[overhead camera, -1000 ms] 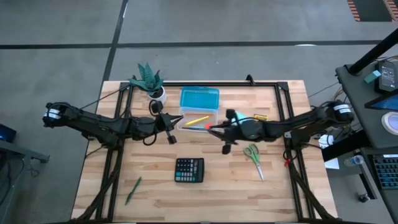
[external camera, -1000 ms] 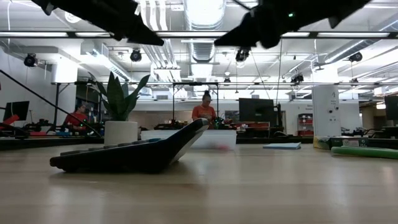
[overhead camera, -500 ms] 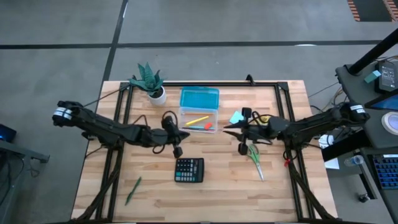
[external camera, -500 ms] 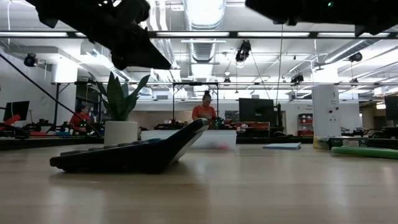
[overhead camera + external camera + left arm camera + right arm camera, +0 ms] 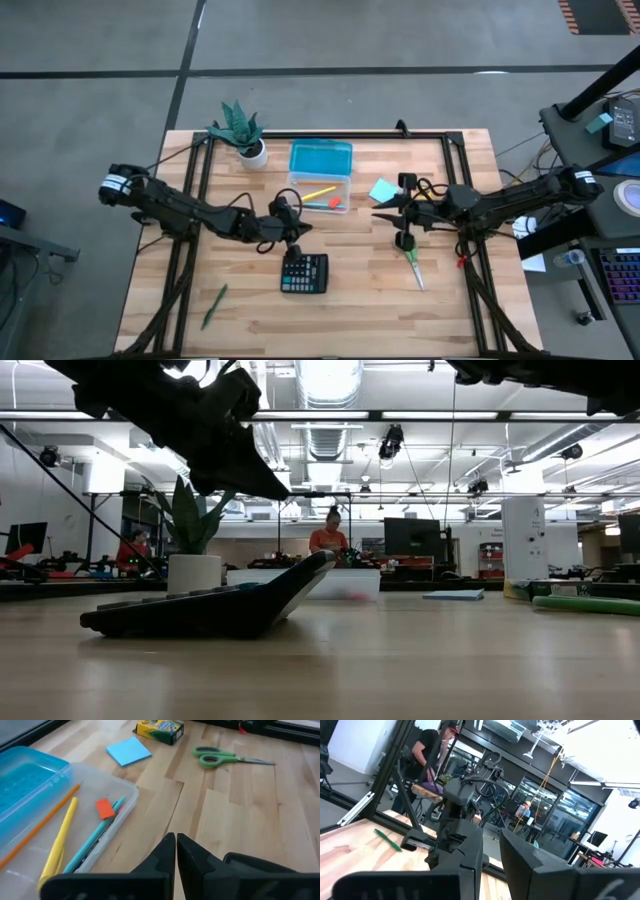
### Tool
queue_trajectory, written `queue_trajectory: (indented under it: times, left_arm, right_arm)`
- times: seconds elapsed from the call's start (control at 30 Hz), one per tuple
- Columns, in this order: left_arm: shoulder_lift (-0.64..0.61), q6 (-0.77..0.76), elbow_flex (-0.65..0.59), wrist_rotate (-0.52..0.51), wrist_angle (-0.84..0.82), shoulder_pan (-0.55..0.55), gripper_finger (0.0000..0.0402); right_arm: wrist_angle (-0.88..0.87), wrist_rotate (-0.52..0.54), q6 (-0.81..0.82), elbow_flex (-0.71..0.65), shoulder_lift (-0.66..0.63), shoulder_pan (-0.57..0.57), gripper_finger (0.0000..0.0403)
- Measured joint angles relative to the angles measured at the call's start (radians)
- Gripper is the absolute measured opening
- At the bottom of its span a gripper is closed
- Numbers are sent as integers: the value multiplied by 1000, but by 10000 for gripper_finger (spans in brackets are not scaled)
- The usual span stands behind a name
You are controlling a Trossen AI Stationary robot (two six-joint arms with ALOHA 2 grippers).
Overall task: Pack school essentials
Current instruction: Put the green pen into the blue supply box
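A clear box [image 5: 320, 197] with a blue lid [image 5: 320, 158] behind it lies on the table and holds a yellow pencil [image 5: 59, 840], an orange pencil [image 5: 42, 822], a teal pen [image 5: 97, 842] and a red eraser [image 5: 105, 808]. The light-blue note pad [image 5: 382, 189], green-handled scissors [image 5: 410, 262] and yellow crayon box [image 5: 160, 729] lie to its right. A green pen [image 5: 213, 305] lies near the left near corner. My left gripper [image 5: 300, 230] hovers shut between box and calculator. My right gripper [image 5: 383, 212] hangs open beside the note pad, above the scissors' handles.
A black calculator [image 5: 305, 272] lies just below my left gripper, toward the near edge. A green potted plant [image 5: 242, 133] in a white pot stands at the far left. A black frame [image 5: 400, 135] runs round the table. People sit in the room beyond.
My right gripper has drawn back from over the box toward the table's right edge, ending by the note pad. My left gripper has moved from the box's left side toward the near edge and a little right, coming lower over the calculator.
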Motion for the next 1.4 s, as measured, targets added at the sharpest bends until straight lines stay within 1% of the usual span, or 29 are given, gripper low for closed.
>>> queue_trajectory:
  times: [0.13, 0.2, 0.27, 0.3, 0.33, 0.4, 0.5, 0.57, 0.7, 0.8, 0.9, 1.4]
  left_arm:
    - [3, -19, 5, 8, 1, -7, 0]
    - [1, -71, 5, 52, -3, -11, 0]
    - [-2, -154, 5, 168, -8, -17, 0]
    - [-2, -216, 10, 252, -15, -20, 0]
    - [-2, -291, 18, 340, -30, -28, 0]
    - [-3, -458, 41, 480, -105, -60, 0]
    - [-3, -706, 82, 636, -262, -146, 0]
    - [-3, -829, 114, 730, -379, -214, 0]
    - [-3, -1047, 163, 852, -574, -337, 0]
    - [-4, -1173, 182, 884, -684, -397, 0]
    - [-4, -1234, 177, 887, -755, -427, 0]
    - [-4, -1251, 155, 886, -761, -433, 0]
  right_arm:
    - [-1, 0, -4, -3, -4, 0, 56]
    - [-1, 0, -4, -3, -5, 0, 56]
    - [-1, 2, -5, -3, -4, 0, 56]
    - [-1, 2, -5, -3, -4, 0, 56]
    - [-1, 2, -5, -3, -3, 0, 56]
    - [-1, 3, -7, -3, -3, 0, 56]
    - [-1, 3, -14, -3, -3, 0, 56]
    - [-1, 3, -21, -3, -4, 0, 56]
    - [0, 3, -26, -3, -4, 0, 56]
    - [9, 3, -26, -3, -4, 0, 56]
    - [27, 3, -26, -3, -4, 0, 56]
    - [30, 3, -26, -3, -4, 0, 56]
